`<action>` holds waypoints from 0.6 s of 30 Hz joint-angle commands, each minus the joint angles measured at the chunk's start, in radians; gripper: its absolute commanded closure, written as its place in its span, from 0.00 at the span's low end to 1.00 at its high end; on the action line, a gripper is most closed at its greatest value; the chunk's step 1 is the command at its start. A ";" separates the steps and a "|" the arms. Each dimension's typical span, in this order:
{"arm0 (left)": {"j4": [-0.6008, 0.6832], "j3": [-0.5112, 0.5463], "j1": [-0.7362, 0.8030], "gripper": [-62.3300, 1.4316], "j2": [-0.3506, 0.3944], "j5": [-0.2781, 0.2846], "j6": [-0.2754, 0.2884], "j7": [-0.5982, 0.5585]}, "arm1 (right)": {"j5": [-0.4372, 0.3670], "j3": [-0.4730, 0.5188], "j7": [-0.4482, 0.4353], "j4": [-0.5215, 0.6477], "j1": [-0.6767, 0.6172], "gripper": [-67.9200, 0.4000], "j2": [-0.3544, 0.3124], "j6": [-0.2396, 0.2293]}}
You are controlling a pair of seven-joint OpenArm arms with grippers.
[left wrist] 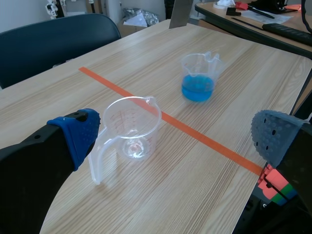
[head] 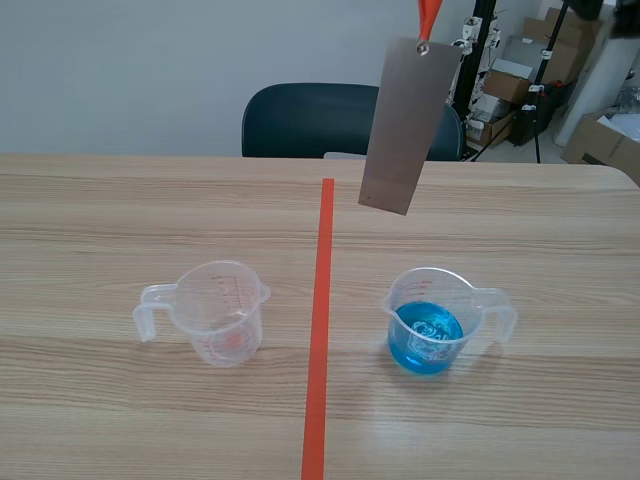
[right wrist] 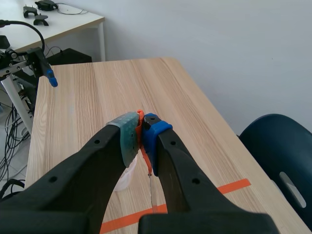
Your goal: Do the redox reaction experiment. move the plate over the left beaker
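Observation:
A grey metal plate (head: 404, 125) hangs tilted from an orange strap (head: 428, 14), above and behind the right beaker (head: 428, 322), which holds blue liquid. The clear left beaker (head: 214, 312) stands left of the tape line. My right gripper (right wrist: 141, 131) is shut on the orange strap (right wrist: 140, 118); the plate (right wrist: 152, 192) hangs edge-on below it. It is out of the scene view. My left gripper (left wrist: 175, 131) is open and low, with the clear beaker (left wrist: 132, 127) ahead of its fingers, untouched. The blue beaker (left wrist: 197, 78) stands farther ahead.
An orange tape line (head: 320, 320) runs down the table's middle between the beakers. A dark blue chair (head: 310, 120) stands behind the far edge. Boxes and stands (head: 520, 80) crowd the back right. The table's edge (left wrist: 273, 161) is close beside my left gripper.

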State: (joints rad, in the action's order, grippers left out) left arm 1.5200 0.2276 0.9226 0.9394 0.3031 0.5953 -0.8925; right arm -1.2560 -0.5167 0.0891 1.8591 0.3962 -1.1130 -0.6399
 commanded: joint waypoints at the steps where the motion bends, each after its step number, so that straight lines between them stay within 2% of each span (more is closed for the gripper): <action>1: 0.012 0.009 0.012 0.00 0.003 0.005 -0.006 -0.006 | 0.001 0.014 -0.007 0.006 0.023 1.00 0.025 0.001; 8: 0.012 0.042 0.047 0.00 0.003 0.039 -0.008 -0.004 | 0.037 0.014 0.100 0.006 0.051 1.00 0.165 0.001; 16: 0.012 0.043 0.047 0.00 0.003 0.054 -0.009 0.000 | 0.034 0.014 0.240 0.005 0.090 1.00 0.316 0.032; 18: 0.011 0.044 0.051 0.00 0.003 0.073 -0.014 0.005 | 0.034 0.014 0.277 0.005 0.092 1.00 0.357 0.043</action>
State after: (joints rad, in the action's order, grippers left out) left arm 1.5200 0.2615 0.9722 0.9394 0.3485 0.5838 -0.8783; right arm -1.2041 -0.5167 0.3691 1.8587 0.4679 -0.7612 -0.6052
